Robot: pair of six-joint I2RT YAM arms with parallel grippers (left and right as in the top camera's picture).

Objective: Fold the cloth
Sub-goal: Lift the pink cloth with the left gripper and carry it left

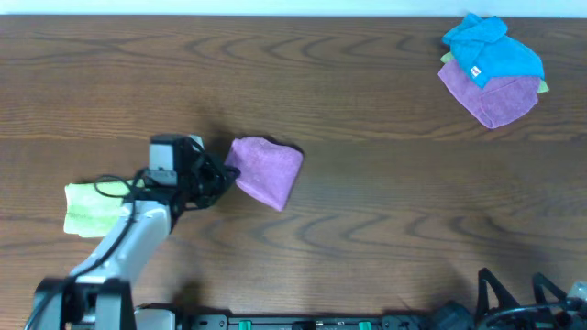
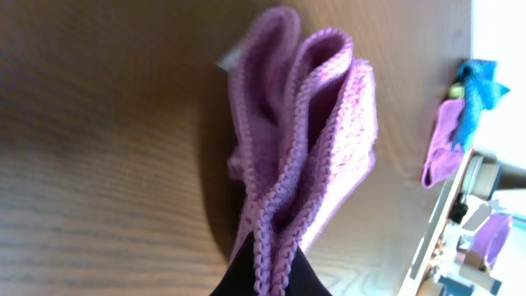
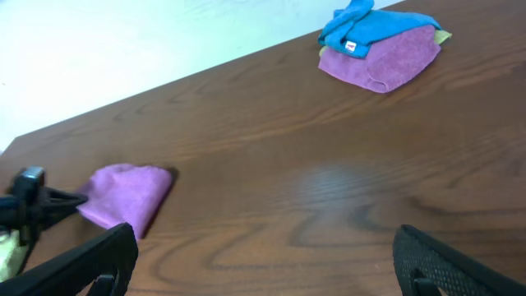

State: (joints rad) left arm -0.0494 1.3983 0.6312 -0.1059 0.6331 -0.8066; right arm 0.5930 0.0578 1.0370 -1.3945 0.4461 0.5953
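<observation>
Cloth [image 1: 266, 171] lies folded just right of the left gripper [image 1: 227, 174], which pinches its near edge. Right gripper [image 3: 263, 247] sits far off, spread, empty.

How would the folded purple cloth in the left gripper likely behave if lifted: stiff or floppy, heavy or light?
Probably floppy: the folded purple cloth bends in soft curved layers where the left gripper pinches its edge. Likely light, as it looks like thin terry fabric. Its layers gape apart, so it may unfold when lifted.
</observation>
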